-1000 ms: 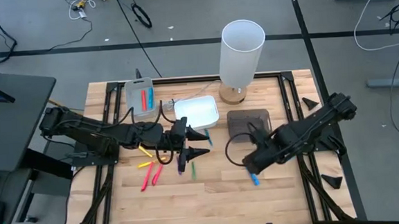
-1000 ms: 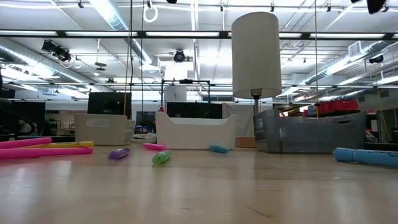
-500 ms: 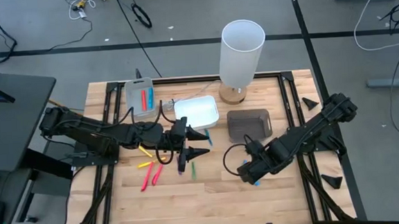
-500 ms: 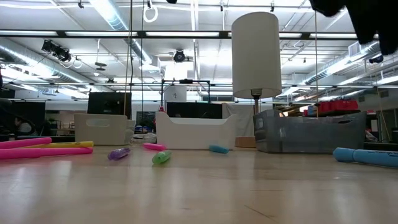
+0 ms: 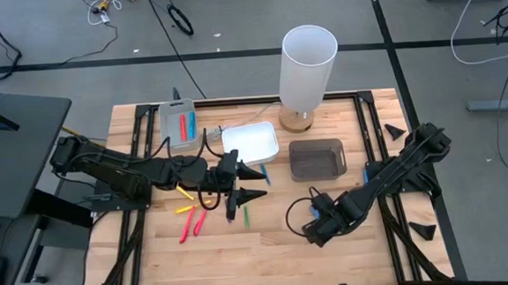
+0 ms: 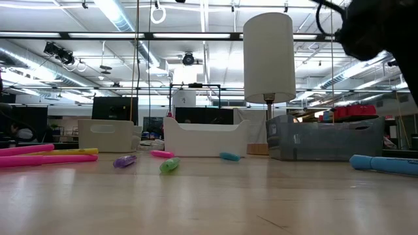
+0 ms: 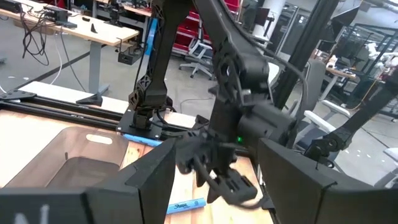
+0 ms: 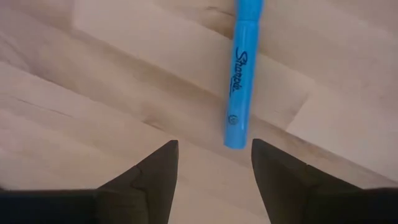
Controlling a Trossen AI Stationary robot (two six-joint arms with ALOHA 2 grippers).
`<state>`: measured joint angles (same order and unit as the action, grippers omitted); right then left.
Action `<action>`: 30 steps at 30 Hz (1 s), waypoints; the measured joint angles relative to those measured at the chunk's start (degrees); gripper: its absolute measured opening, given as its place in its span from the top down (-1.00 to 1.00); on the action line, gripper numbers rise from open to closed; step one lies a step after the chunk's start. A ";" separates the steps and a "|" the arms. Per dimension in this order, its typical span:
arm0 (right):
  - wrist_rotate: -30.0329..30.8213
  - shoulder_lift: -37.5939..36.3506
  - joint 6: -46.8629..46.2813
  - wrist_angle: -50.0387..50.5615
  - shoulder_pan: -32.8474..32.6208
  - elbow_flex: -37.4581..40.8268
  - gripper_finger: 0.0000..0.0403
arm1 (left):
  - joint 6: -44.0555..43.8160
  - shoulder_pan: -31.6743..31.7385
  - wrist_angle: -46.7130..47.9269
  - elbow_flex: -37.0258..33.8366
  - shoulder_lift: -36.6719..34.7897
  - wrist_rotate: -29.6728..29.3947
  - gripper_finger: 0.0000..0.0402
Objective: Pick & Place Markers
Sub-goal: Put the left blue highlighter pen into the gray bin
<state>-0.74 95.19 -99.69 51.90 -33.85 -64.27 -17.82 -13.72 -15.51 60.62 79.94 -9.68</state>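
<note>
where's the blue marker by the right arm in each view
High view: blue marker a sliver at the right hand, in front of the dark tray.
Low view: at the right edge, lying on the table.
Left wrist view: low centre, under the right arm.
Right wrist view: top centre, just ahead of the open fingers.
Shared landmark: dark tray.

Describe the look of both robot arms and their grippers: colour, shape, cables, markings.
Both arms are black, jointed and chunky, with looping black cables alongside. The left gripper ends in two pointed, wedge-shaped black fingers. The right gripper has matching dark tapered fingers; the left wrist view shows a small green light on its black body. No printed markings are visible.
</note>
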 joint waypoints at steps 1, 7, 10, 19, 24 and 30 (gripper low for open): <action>-0.12 1.00 0.81 -0.24 0.00 0.06 -0.01 | 0.00 0.00 -0.02 0.00 0.00 -0.01 -0.16; -0.19 7.11 4.39 -0.77 0.00 0.09 -0.01 | -0.56 0.00 -0.04 0.00 0.00 0.43 -0.16; 0.42 8.94 5.39 -0.90 0.00 0.13 -0.01 | -1.11 0.00 -0.07 0.00 0.00 0.95 -0.16; 0.16 9.38 4.23 -6.35 0.00 3.81 -0.01 | -1.09 0.00 -0.04 0.00 0.00 0.97 -0.16; -0.22 9.12 4.08 -6.85 0.02 3.93 0.10 | -1.09 0.00 -0.07 0.00 0.00 1.00 -0.16; -1.37 8.95 4.10 -7.11 0.04 4.02 0.46 | -1.03 0.00 -0.07 0.00 0.00 0.98 -0.16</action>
<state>-2.11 104.14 -95.59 44.79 -33.81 -60.25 -18.85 -13.72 -15.57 60.62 79.94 -8.70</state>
